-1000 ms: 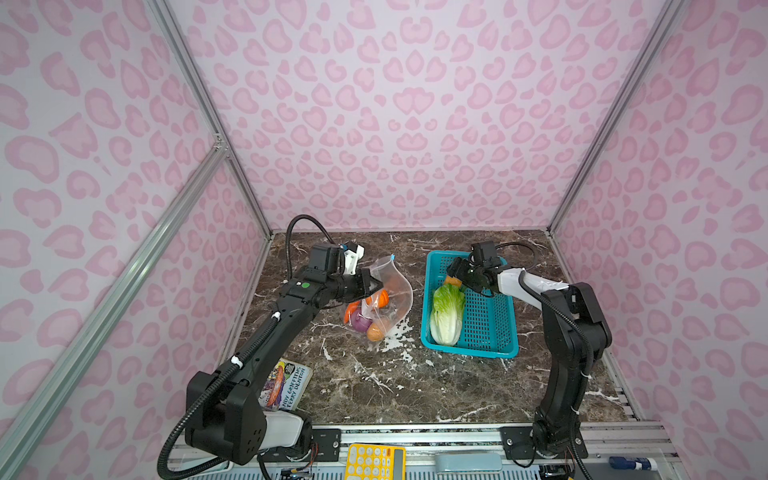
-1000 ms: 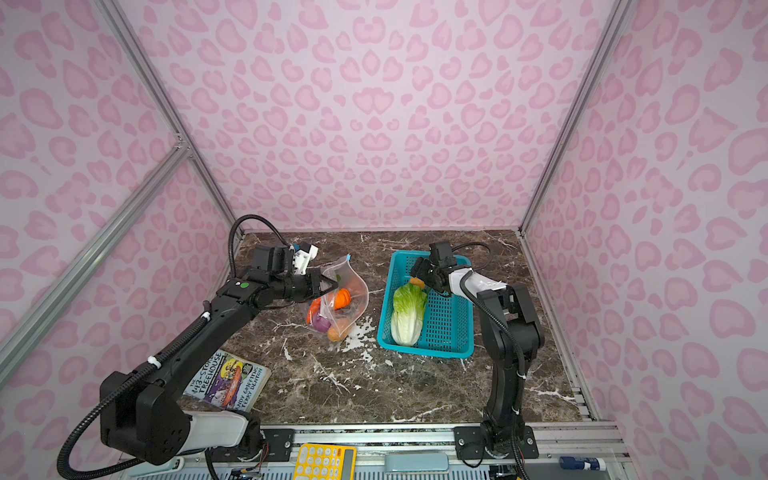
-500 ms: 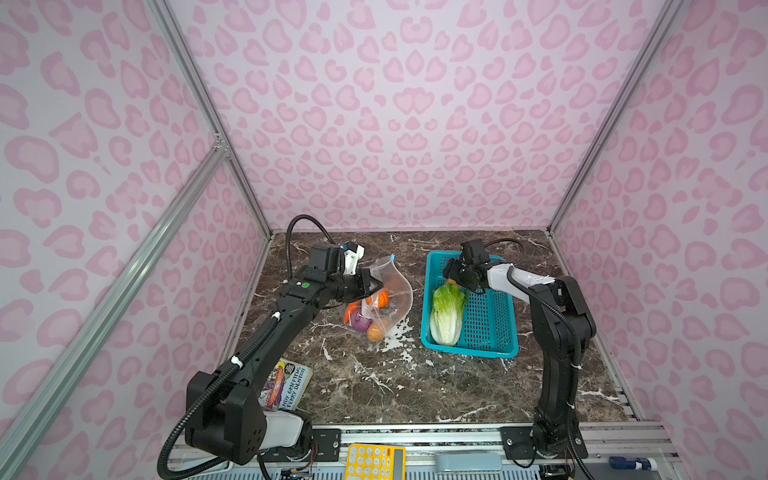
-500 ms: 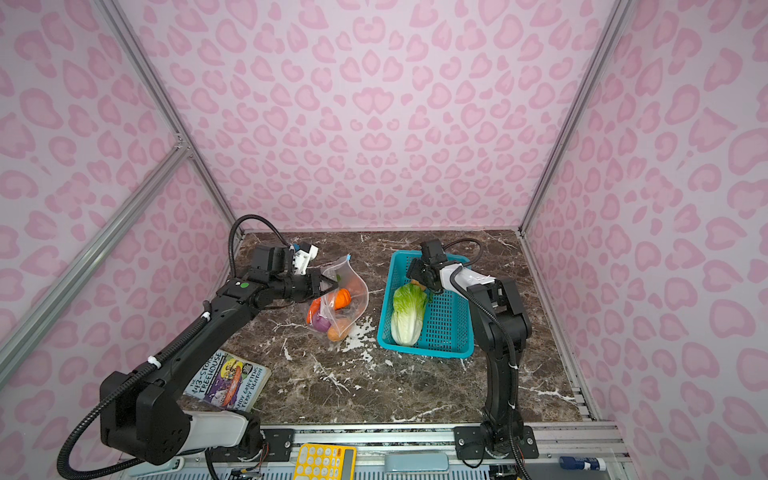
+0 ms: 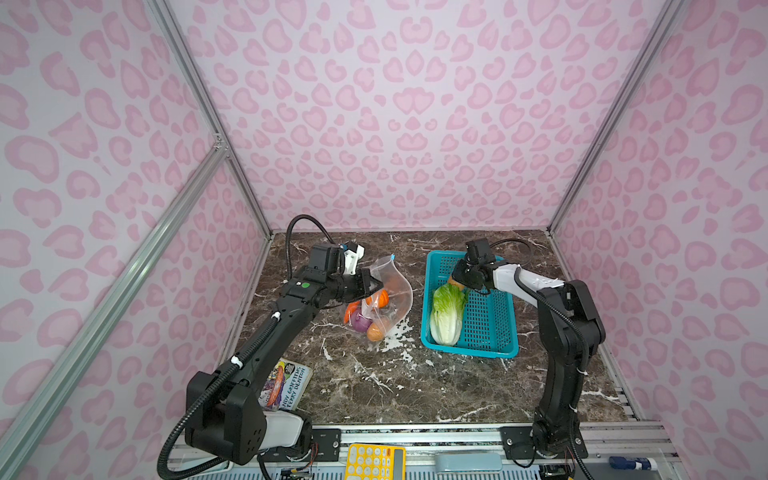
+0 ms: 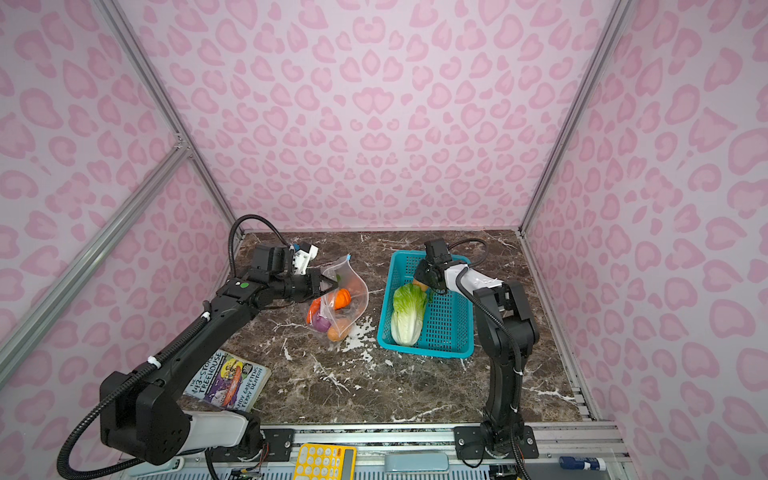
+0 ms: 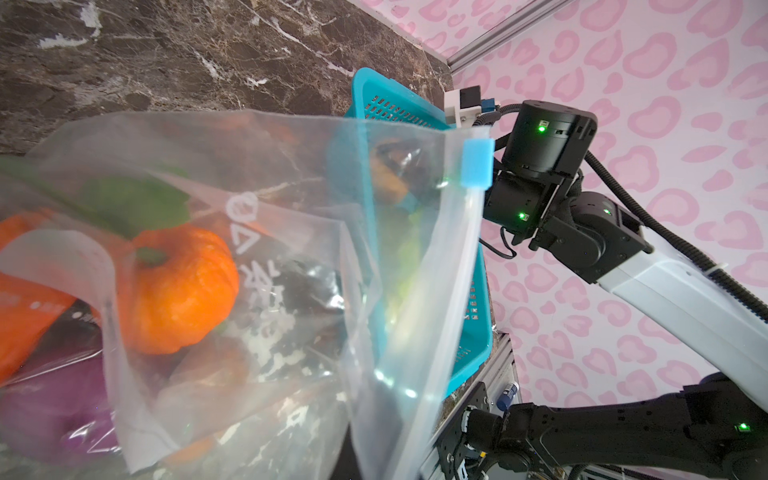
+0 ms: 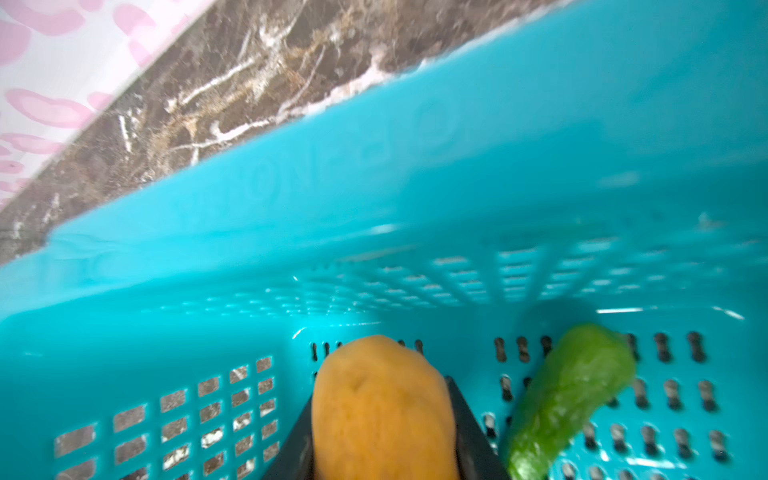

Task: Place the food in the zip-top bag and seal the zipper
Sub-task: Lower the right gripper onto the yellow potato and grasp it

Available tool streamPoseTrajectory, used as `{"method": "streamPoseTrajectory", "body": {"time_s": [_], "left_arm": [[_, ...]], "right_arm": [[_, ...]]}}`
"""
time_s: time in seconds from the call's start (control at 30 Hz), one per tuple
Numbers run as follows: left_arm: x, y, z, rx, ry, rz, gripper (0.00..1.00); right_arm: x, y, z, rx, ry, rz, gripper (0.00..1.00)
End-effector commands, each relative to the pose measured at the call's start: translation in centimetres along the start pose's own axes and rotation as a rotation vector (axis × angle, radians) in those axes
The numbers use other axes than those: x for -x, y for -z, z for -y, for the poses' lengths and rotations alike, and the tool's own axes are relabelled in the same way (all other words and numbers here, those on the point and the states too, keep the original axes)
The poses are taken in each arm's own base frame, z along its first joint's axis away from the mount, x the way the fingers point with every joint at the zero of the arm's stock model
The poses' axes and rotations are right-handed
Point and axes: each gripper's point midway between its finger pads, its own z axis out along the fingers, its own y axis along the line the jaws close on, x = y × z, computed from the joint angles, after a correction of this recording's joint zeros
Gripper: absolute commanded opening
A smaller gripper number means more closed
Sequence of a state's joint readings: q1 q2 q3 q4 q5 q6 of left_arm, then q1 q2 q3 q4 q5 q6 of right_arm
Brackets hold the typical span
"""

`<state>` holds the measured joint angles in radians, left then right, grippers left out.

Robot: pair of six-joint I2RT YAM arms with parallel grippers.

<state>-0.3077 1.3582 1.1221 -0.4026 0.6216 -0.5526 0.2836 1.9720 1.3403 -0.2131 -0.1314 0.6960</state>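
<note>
My left gripper (image 5: pixel 371 286) is clenched on the near rim of the zip-top bag (image 5: pixel 395 297), holding its mouth lifted above the marble table (image 5: pixel 415 386) while the bag's lower end rests on the stone. From my left wrist the mouth gapes open. The zipper (image 7: pixel 453 282) runs unsealed along the edge, and the blue slider tab (image 7: pixel 478 164) sits at its far end. Already inside the bag I see a small orange pumpkin (image 7: pixel 183 291), a purple onion (image 7: pixel 41 415) beneath it and another orange piece (image 7: pixel 20 316) at the side. My right gripper (image 5: pixel 459 280) is down in the far end of the teal basket (image 5: pixel 494 320), which stands just beside the bag. Its two dark fingers (image 8: pixel 465 415) lie against either side of a tan piece (image 8: pixel 380 407), grasping it low over the perforated floor. A green shape (image 8: pixel 569 395) lies next to it, too blurred for me to name. In both top views the cabbage (image 6: pixel 407 316) lies lengthwise along the basket's left wall, its leafy end just beside my right gripper. A paperback book (image 5: pixel 286 384) lies on the table near my left arm's base, well apart from the bag.
</note>
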Motion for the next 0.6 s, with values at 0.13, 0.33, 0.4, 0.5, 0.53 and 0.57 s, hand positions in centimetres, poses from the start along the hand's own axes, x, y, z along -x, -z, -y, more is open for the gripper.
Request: {"method": "streamPoseTrajectory", "body": {"time_s": [0.13, 0.33, 0.4, 0.5, 0.53, 0.57], "left_arm": [[0.3, 0.3, 0.7, -0.022, -0.017, 0.013, 0.03], [0.3, 0.4, 0.7, -0.021, -0.017, 0.015, 0.03], [0.3, 0.4, 0.7, -0.022, -0.019, 0.016, 0.03], [0.3, 0.3, 0.6, -0.018, -0.016, 0.015, 0.03], [0.3, 0.3, 0.6, -0.019, -0.016, 0.014, 0.03], [0.3, 0.3, 0.6, -0.019, -0.016, 0.015, 0.03]], "right_arm": [[1.2, 1.6, 0.3, 0.028, -0.004, 0.037, 0.32], [2.0, 2.5, 0.8, 0.037, -0.001, 0.046, 0.31], [2.4, 3.0, 0.9, 0.035, 0.012, 0.051, 0.31], [3.0, 4.4, 0.7, 0.039, 0.049, 0.069, 0.30], [3.1, 4.9, 0.5, 0.044, 0.065, 0.077, 0.30], [3.2, 5.5, 0.3, 0.054, 0.077, 0.084, 0.30]]}}
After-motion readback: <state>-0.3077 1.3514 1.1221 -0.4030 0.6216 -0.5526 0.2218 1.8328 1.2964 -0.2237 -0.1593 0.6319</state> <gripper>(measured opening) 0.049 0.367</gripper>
